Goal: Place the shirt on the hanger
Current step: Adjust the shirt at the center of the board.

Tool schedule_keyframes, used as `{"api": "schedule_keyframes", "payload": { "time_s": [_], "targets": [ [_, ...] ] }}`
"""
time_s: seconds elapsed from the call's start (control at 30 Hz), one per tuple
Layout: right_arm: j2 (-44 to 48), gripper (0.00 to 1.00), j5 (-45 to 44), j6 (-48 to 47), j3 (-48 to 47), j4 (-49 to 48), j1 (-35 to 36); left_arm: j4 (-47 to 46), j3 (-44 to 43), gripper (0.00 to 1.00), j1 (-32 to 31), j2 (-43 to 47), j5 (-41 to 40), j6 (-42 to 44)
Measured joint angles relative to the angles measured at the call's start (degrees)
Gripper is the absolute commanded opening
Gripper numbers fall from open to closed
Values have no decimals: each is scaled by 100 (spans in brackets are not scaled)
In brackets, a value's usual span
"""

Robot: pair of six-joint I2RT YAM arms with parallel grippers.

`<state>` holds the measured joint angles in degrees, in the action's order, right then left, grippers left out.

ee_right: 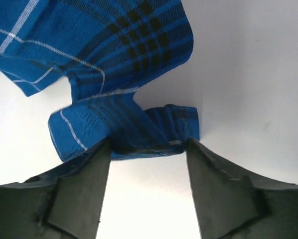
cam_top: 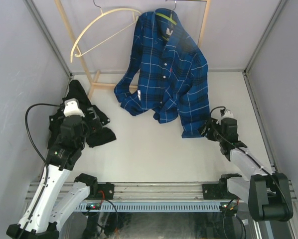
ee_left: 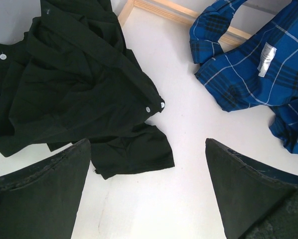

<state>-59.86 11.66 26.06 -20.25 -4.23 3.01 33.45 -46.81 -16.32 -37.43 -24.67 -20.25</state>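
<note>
Because the shirt point(cam_top: 174, 74) is looking like light, limp woven cloth, I am judging that it is going to sag, fold and slide rather than keep any shape, so the collar, a shoulder seam or a doubled hem edge is seeming the safest place to take hold, with a firm pinch instead of a flat push. In the overhead view it is hanging at 12 o'clock, its collar draping over the lime-green hanger point(cam_top: 165, 18) under the silver hook point(cam_top: 174, 5), while its tail and one bunched sleeve are trailing onto the table point(cam_top: 154, 154). At the garment's 5 o'clock corner the right gripper point(ee_right: 148, 147) is closing on a crumpled fold of hem between its fingers point(ee_right: 91, 169). The left gripper point(ee_left: 146, 142) is hovering at 9 o'clock with its fingers spread wide and nothing between them, just beside the black garment point(ee_left: 74, 84), which is lying in a heap with white buttons showing. Counting: one plaid shirt, one green hanger, one cream hanger point(cam_top: 109, 37) hanging bare at 11 o'clock on the wooden rack point(cam_top: 95, 78), one black garment, two arms
</note>
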Motion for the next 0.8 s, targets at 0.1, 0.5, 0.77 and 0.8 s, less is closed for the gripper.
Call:
{"api": "schedule_keyframes", "payload": {
  "time_s": [0.1, 0.5, 0.77, 0.8],
  "targets": [
    [-151, 6, 42, -9, 28, -267, 243, -17, 11, 100, 0, 0, 28, 7],
    [-1650, 0, -529, 127, -697, -1185, 2028, -59, 15, 100, 0, -7, 133, 35],
    [-1637, 52, -1196, 240, -975, -1023, 2706, -81, 15, 100, 0, -7, 140, 35],
    [-1408, 67, -1364, 251, -885, -940, 2791, -81, 15, 100, 0, -9, 144, 35]
  ]
}}
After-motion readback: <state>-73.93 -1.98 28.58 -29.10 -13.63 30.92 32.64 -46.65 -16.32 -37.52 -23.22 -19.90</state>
